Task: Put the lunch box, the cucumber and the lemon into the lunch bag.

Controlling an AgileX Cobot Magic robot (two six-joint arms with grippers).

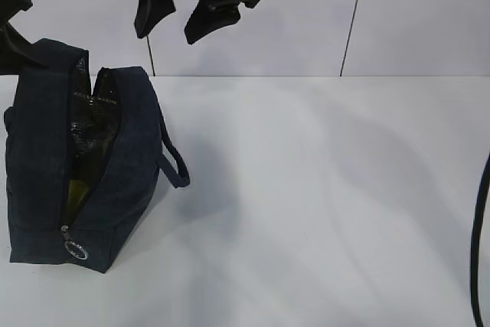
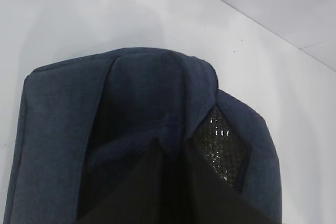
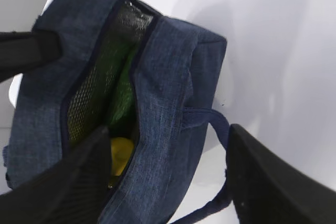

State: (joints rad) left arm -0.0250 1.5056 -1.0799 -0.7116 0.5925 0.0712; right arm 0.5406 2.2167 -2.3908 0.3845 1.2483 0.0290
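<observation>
The lunch bag [image 1: 80,166] stands at the left of the white table [image 1: 321,204], its top zipper undone and the mouth gaping along its length. The silver ring pull [image 1: 76,250] hangs at the near end of the zipper, and one short strap handle [image 1: 176,162] loops out on the bag's right side. Shiny lining shows inside the opening.

In the right wrist view, the lemon [image 3: 119,155] lies low in the bag near the end of the opening, bright yellow against the lining. Beside and above it a green shape shows, the cucumber [image 3: 122,98], though the mesh lining and shadow blur its outline. In the exterior view only a dull yellow-green patch shows in the gap. The lunch box cannot be made out inside the bag in any view.

The right gripper [image 1: 197,9] hangs above the table, behind and to the right of the bag, well clear of it. Its fingers stand wide apart with nothing between them; in the right wrist view the two dark fingers [image 3: 273,177] frame the bag's side and strap without touching them.

The left gripper [image 2: 173,192] is at the far end of the bag. Its dark fingers press close on the navy fabric at the rim, and it appears to pinch the bag's edge.
</observation>
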